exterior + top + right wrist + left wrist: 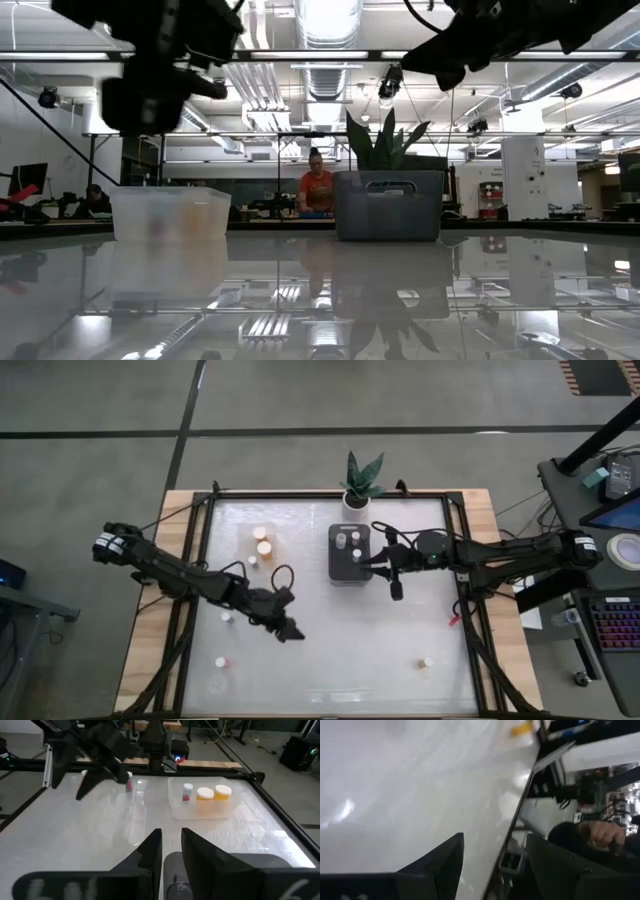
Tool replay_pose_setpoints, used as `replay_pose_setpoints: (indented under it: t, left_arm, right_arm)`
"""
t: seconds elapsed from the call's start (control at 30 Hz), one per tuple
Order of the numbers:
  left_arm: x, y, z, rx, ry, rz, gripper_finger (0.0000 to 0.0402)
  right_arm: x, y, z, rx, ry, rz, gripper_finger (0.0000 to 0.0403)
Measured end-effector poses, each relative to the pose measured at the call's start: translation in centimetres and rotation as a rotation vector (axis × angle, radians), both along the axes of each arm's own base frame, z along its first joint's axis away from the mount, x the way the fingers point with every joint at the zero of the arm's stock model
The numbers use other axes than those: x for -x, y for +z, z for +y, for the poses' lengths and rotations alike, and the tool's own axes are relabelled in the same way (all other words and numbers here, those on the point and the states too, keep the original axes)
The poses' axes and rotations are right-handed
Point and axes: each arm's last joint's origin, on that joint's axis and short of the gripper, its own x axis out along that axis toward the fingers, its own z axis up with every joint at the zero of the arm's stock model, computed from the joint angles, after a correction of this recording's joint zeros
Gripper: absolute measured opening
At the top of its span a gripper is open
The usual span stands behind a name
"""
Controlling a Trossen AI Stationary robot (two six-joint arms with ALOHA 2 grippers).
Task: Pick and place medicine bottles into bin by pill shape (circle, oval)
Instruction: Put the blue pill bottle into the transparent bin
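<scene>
- From above, the right gripper (364, 563) hangs over the dark bin (351, 553), which holds white-capped bottles; the left gripper (287, 628) moves across mid-table, jaws apart and empty. Loose medicine bottles (222, 661) lie scattered near the table's corners.
- At table height, the clear bin (170, 212) and dark bin stand side by side, well apart.
- On the left wrist, the fingers (440, 865) stand apart over bare table.
- On the right wrist, the fingers (150, 851) are nearly together, a rounded greyish object between; judging so, lift straight clear of the bin.
</scene>
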Motion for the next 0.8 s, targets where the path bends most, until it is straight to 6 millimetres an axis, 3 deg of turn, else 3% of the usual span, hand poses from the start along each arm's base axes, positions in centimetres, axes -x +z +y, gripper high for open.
replay_pose_setpoints:
  t: [0.2,0.43,0.57,0.8]
  left_arm:
    - [2.4,1.8,-3.0,0.059,-0.024,0.298,0.0200]
    - [6.3,3.0,-7.0,0.123,0.073,0.607,0.0200]
    - [8.4,2.5,-7.4,0.054,0.182,0.737,0.0200]
    - [10.5,2.6,-5.8,-0.131,0.278,0.927,0.0200]
  right_arm:
    - [0.0,-0.2,0.0,-0.003,-0.001,0.007,0.0063]
    - [-0.1,-0.3,0.0,0.050,0.012,0.007,0.0063]
    - [-0.1,-0.3,0.0,0.062,0.015,0.009,0.0063]
    - [-0.1,-0.3,0.0,0.059,0.014,0.009,0.0063]
